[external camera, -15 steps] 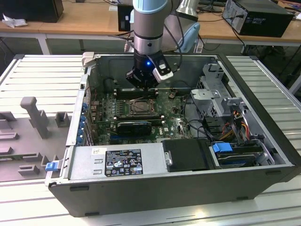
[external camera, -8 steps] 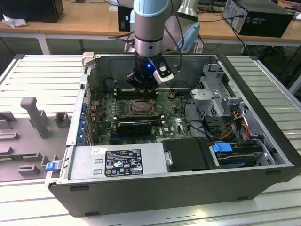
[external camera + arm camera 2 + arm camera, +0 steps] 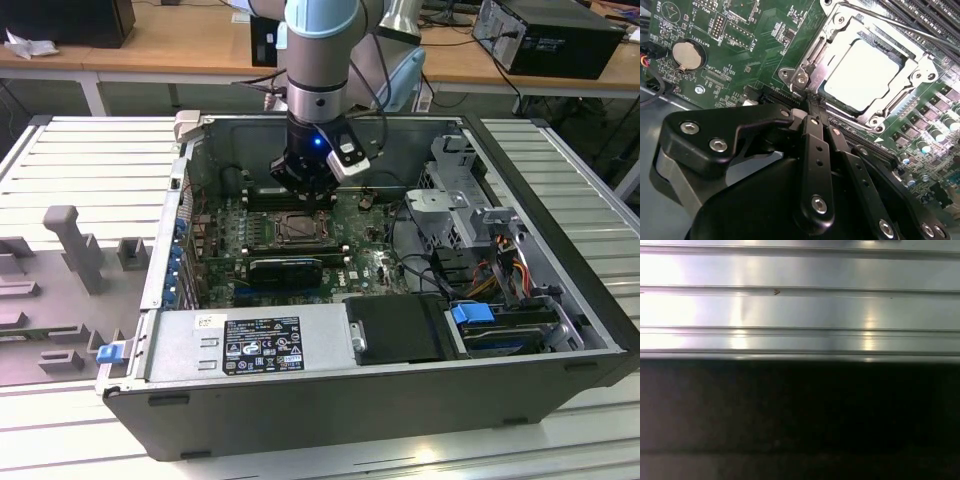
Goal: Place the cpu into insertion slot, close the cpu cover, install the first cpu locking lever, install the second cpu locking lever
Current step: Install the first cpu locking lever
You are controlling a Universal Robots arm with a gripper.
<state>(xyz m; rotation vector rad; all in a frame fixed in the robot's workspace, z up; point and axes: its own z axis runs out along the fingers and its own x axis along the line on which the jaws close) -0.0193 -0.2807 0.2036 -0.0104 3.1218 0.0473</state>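
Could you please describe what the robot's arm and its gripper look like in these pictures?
In the exterior view, the arm is a silver-grey metal cylinder with pale blue joint caps, black cables running beside it and a small blue light glowing near the wrist. In the second wrist view, the gripper is matte black, built of flat linkage bars joined by silver screws.

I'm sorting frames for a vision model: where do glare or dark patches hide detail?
Second wrist view: the square pale silver cpu is washed out white by glare. First wrist view: bright streaks on the ribbed metal surface, with a dark band beside it. Exterior view: glare on the slatted table at the left and bottom, dark patches inside the computer case.
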